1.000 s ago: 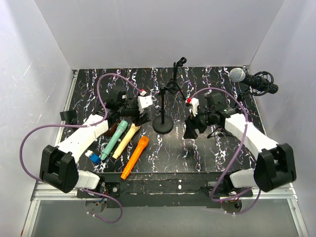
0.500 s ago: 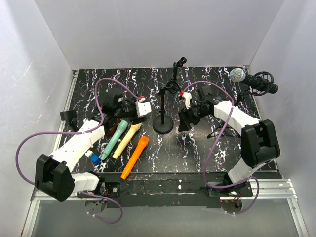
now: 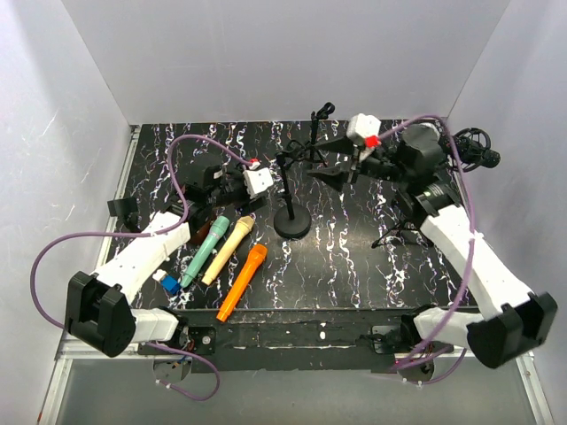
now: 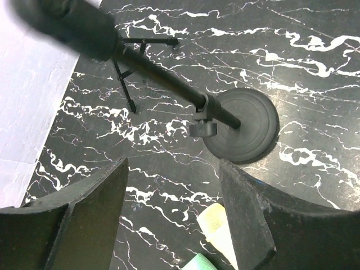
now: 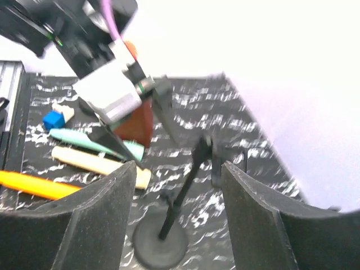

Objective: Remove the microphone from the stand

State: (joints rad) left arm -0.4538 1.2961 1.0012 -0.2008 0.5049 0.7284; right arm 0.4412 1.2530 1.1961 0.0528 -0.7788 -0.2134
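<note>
My left end effector is partly open and empty, with the round stand just in front. My right end effector is open and empty too.

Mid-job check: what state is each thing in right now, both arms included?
Left fingers: open, empty, over the table beside the round stand.
Right fingers: open, empty, near that stand's top.
Round stand: upright, holder looks empty.
Far-right microphone: mostly hidden behind the right arm; mounting unclear.
Green toy microphone: lying flat.
Cream toy microphone: lying flat.
Orange toy microphone: lying flat.
</note>
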